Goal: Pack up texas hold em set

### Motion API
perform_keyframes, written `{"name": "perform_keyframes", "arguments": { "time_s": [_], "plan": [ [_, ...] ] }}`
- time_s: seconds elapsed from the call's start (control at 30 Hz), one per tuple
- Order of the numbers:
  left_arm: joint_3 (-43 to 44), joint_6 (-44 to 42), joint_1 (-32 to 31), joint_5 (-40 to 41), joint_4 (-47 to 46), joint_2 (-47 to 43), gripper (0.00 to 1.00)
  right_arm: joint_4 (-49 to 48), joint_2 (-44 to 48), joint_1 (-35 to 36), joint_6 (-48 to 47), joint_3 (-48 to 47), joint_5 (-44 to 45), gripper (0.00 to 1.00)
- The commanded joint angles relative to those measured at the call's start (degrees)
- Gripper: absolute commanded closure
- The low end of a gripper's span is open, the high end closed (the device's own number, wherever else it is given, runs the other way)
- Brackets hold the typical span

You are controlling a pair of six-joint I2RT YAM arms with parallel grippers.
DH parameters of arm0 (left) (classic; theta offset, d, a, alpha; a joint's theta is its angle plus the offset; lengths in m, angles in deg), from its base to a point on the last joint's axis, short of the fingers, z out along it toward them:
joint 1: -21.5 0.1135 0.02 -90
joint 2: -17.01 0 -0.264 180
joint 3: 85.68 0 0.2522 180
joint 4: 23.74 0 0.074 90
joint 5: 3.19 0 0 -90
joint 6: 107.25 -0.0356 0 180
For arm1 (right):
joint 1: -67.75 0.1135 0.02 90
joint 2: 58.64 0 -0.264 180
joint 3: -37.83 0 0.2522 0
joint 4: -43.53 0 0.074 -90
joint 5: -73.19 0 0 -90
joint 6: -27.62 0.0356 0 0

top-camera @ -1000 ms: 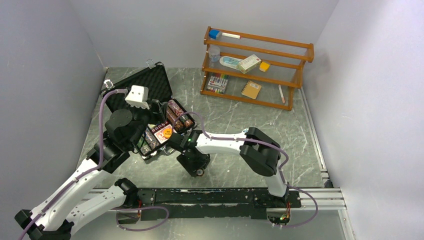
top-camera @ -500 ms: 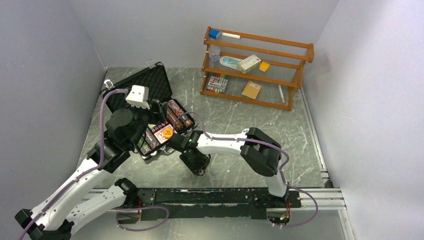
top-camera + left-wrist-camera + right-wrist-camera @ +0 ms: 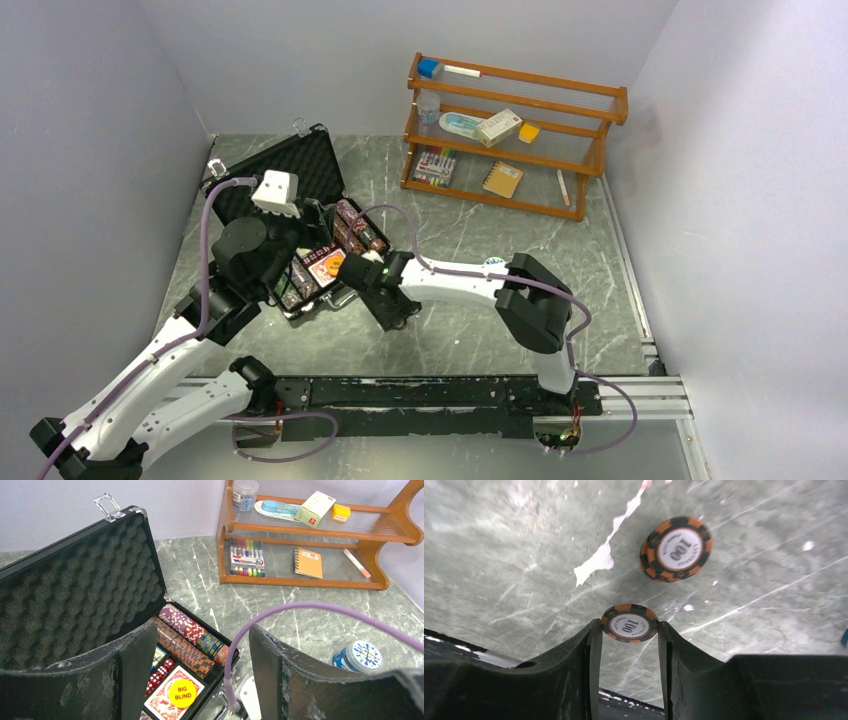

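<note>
The black case [image 3: 290,175] stands open at the left, its foam lid [image 3: 75,595] raised. Its tray holds rows of red-brown and green chips [image 3: 192,640], red dice [image 3: 160,672], a red-backed card deck [image 3: 162,702] and a yellow "BIG BLIND" disc [image 3: 181,693]. My left gripper [image 3: 202,627] is open and empty above the tray. My right gripper [image 3: 629,627] is shut on an orange-black "100" chip [image 3: 629,623], held above the table just right of the case [image 3: 392,312]. A small stack of orange-black chips stands on the table beyond it.
A round blue-white tub [image 3: 357,656] sits on the table right of the case. A wooden shelf [image 3: 515,135] with markers, boxes and a notebook stands at the back right. The right arm's purple cable [image 3: 300,607] arcs in front of the left gripper.
My right gripper has moved up and away from the near edge, toward the case, with the chip between its fingers. The left arm has not moved.
</note>
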Motion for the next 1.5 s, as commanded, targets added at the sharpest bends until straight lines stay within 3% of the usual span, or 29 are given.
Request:
{"name": "perform_keyframes", "arguments": {
  "time_s": [0.0, 0.43, 0.7, 1.3, 1.47],
  "plan": [
    [-0.1, -0.3, 0.3, 0.7, -0.5, -0.3, 0.28, -2.1, 3.4, -2.3, 1.4, -2.6, 3.8, 0.58],
    [0.1, -0.5, 0.3, 1.1, -0.1, -0.1, 0.28, -5.2, 1.0, -10.7, 2.8, -3.7, -0.4, 0.57],
    [0.0, -0.5, 0.3, 1.3, -0.2, -0.1, 0.28, -5.7, -1.2, -11.0, 1.2, -3.7, -5.2, 0.56],
    [0.0, -0.4, 0.3, 1.5, -0.2, -0.1, 0.28, -5.3, -3.3, -10.9, 0.2, -4.3, -5.0, 0.53],
    [0.0, -0.5, 0.3, 1.3, -0.2, -0.1, 0.28, -5.7, -3.1, -10.9, 0.1, -4.2, -6.0, 0.47]
  ]
}}
